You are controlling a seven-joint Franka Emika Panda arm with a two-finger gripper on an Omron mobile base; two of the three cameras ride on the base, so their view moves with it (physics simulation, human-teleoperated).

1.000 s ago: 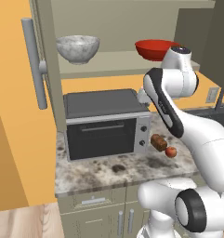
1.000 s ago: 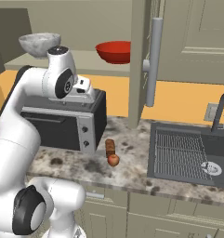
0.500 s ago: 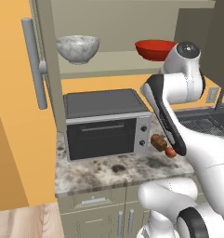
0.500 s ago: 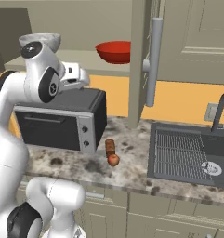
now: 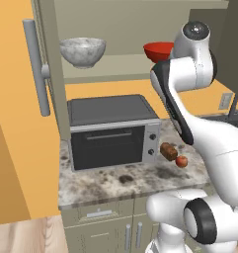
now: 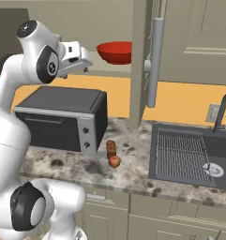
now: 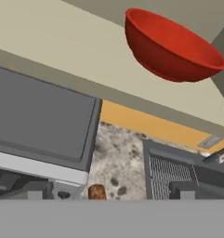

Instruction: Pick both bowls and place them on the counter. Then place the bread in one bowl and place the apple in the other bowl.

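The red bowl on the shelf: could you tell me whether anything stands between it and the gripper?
Nothing visible does. The open gripper sits just beside the red bowl, with clear shelf space between them.

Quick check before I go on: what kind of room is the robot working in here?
A home kitchen, rendered: a toaster oven on the granite-look counter, a sink with faucet, and an open wall cabinet holding bowls.

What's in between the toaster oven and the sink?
The bread and the apple on the counter, seen in the right base view between toaster oven and sink.
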